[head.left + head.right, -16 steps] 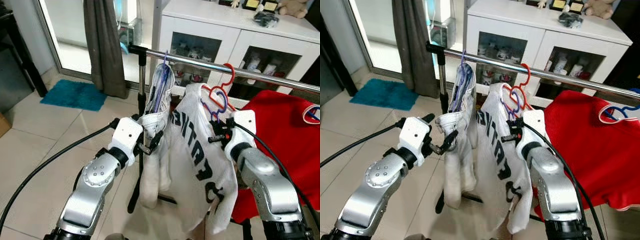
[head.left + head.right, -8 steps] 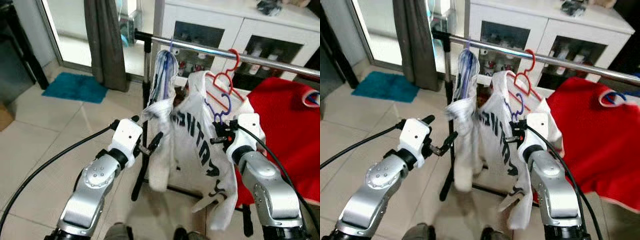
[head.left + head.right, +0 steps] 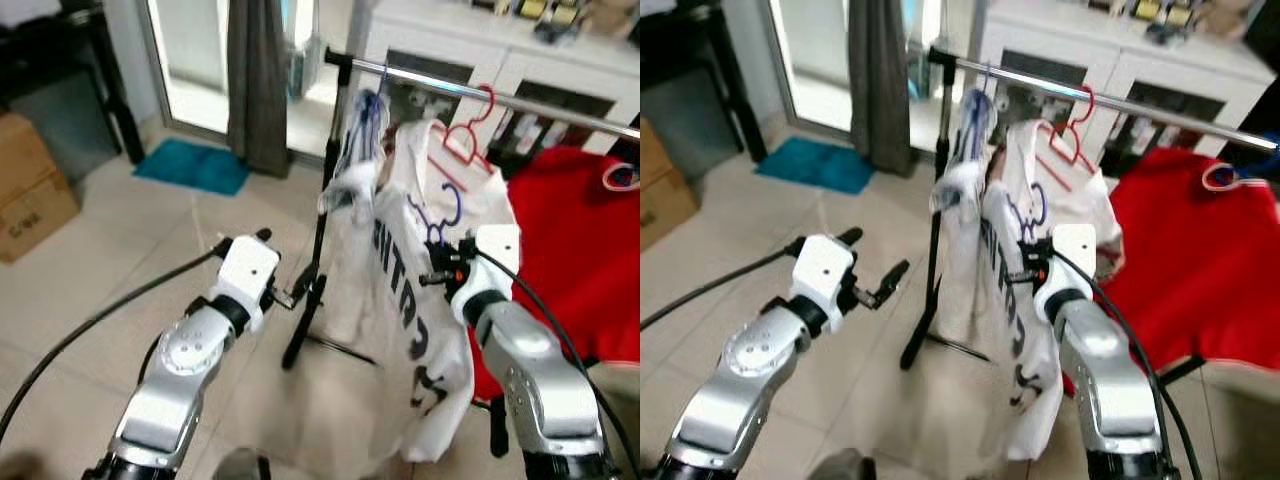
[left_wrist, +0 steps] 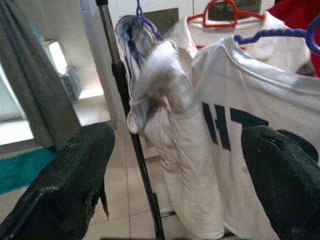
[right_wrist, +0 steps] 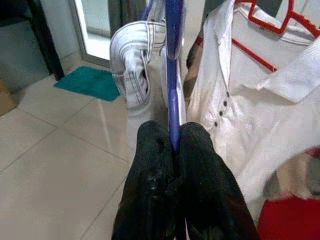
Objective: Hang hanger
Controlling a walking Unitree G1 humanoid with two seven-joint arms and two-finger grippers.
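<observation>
Head stereo pair looks down; wrist cameras face the clothes rail point(image 3: 480, 95).

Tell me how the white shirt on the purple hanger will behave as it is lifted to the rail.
The white shirt looks floppy: it hangs in loose folds, so it will likely sway. The purple hanger looks thin and probably light, pinched by the right gripper, so it may twist.
</observation>
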